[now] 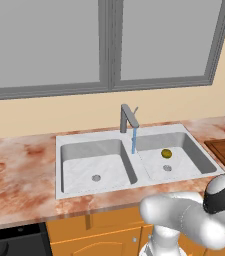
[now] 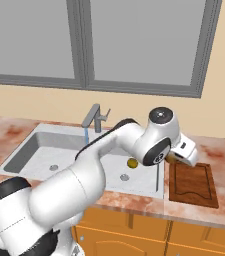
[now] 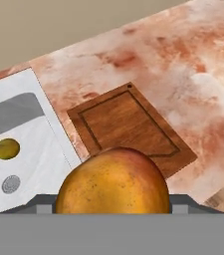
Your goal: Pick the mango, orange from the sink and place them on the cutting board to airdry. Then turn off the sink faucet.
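**Mango in the claw, above the board**

Gripper [image 3: 113,211] clamped on the mango [image 3: 114,182], fingertips hidden behind the fruit, so width apparently just the fruit's own. Round, no clear long axis; darker top turned away from the camera. Held above the near edge of the cutting board [image 3: 128,124]. Orange [image 3: 7,148] lying in the sink [image 3: 39,149], beside the drain [image 3: 11,184], well apart from the claw.

You're looking at a glossy white arm [image 2: 84,180] built of fat rounded links. Dark grey-black caps close the joints; one round cap [image 2: 161,115] at 12 o'clock carries a pale centre ring. A black band rings the base link.
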